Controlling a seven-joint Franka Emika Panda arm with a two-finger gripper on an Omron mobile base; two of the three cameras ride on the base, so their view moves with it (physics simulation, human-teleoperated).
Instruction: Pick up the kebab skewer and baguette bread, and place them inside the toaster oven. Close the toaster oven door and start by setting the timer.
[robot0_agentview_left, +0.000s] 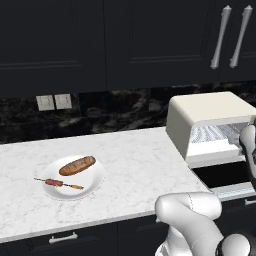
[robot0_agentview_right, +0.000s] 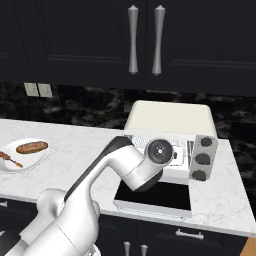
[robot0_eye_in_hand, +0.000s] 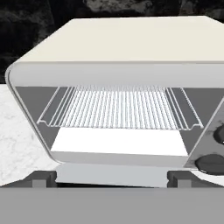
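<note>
Wide-open, empty two-finger gripper (robot0_eye_in_hand: 112, 178) facing cream-beige boxy toaster oven (robot0_agentview_left: 212, 117) at frame right, door down; best swung far left to white plate (robot0_agentview_left: 95, 187) holding brown-orange kebab skewer (robot0_agentview_left: 59, 183) beside golden baguette bread (robot0_agentview_left: 77, 165).

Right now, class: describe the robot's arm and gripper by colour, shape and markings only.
The arm is built of smooth, rounded, glossy white segments, with a black band along the link and dark joints. A round grey cap with a dark centre closes the wrist. The gripper ends in two small, blocky dark grey fingertips. No cables or markings show.
</note>
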